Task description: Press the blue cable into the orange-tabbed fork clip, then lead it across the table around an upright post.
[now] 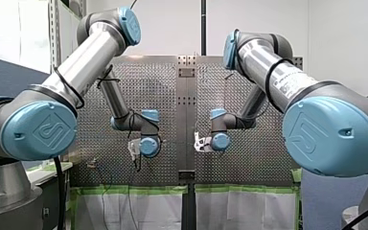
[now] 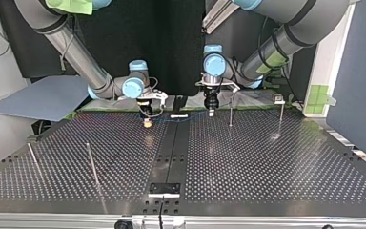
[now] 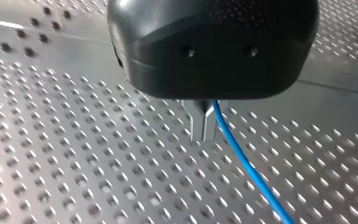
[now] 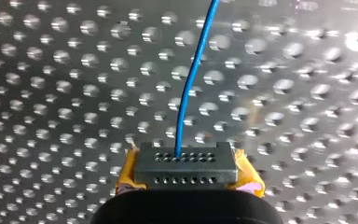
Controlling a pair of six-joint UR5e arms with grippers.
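my left gripper [image 3: 203,127] pinches the blue cable [image 3: 248,169] with narrow fingers. my right gripper [image 4: 185,165] holds it too, yellow pads squeezed in.

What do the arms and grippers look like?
My left arm and my right arm are silver tubes with grey joints and light-blue caps bearing an embossed logo; black cables run along them. My left gripper has a black housing and metal fingers. My right gripper holds a dark perforated block between yellow pads.
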